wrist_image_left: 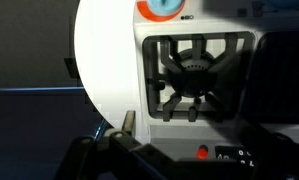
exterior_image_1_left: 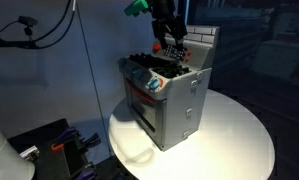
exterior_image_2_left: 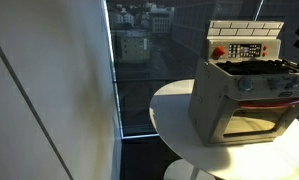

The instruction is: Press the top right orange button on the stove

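At the rear of the stove (exterior_image_1_left: 179, 105), on its upright back panel (exterior_image_1_left: 199, 42): the orange button (wrist_image_left: 201, 152), just behind the black burner grate (wrist_image_left: 194, 75). Next to it on that panel, a strip of small dark controls (exterior_image_2_left: 247, 50). Uncovered in the wrist view, with nothing pressed against it.

Above the stove's cooktop, toward the rear and close in front of the back panel: the gripper (exterior_image_1_left: 169, 47), pointing down. Too small and dark in an exterior view to settle any contact with the grate. One pale fingertip (wrist_image_left: 128, 122) low in the wrist view, near the stove's side edge, right at the border between cooktop and table. Off to one side of the button and clearly apart from it. Second finger lost among the dark shapes along the bottom of that view. Cannot tell, then, whether spread or pressed together. Nothing seen held between them.

Elsewhere on the stove: a round orange knob (wrist_image_left: 161, 8) with a blue centre at the front edge, opposite the back panel. Below the cooktop, on the front face, an oven door (exterior_image_2_left: 251, 122). Whole stove upright on a round white table (exterior_image_1_left: 239, 135), near the middle of it.
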Tool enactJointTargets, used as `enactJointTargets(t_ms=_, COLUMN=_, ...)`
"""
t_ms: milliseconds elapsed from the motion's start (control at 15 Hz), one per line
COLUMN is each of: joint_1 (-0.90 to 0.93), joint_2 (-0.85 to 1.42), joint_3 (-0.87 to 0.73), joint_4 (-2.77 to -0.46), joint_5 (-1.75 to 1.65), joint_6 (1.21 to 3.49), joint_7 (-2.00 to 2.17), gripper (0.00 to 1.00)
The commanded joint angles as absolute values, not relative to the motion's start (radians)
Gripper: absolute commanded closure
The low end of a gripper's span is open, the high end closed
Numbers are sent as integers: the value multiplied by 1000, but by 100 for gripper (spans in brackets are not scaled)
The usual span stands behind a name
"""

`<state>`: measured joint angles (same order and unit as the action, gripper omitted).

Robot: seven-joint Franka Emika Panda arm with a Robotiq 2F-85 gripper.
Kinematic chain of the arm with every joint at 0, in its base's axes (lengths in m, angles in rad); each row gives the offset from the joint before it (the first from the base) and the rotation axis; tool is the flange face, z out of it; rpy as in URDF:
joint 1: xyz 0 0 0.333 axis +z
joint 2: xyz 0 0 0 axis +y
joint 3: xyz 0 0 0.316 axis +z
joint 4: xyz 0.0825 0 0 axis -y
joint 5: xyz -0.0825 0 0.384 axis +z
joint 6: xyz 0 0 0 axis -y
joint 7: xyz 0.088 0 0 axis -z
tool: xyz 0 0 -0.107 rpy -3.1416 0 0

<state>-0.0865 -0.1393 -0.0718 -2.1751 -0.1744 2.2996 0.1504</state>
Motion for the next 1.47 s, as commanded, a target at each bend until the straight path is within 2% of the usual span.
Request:
enactJointTargets(t_ms=0, joint_1=-90, joint_2=-127, joint_3=-72, joint_4=-2167, joint_5=-158, joint_6=2316, joint_7=144, gripper=0)
enactJointTargets(t_ms=1400, joint_1=-96, joint_2=96, joint_3=-103, joint_4=-1970, joint_5=-70, joint_6=2407, joint_7=144, gripper=0)
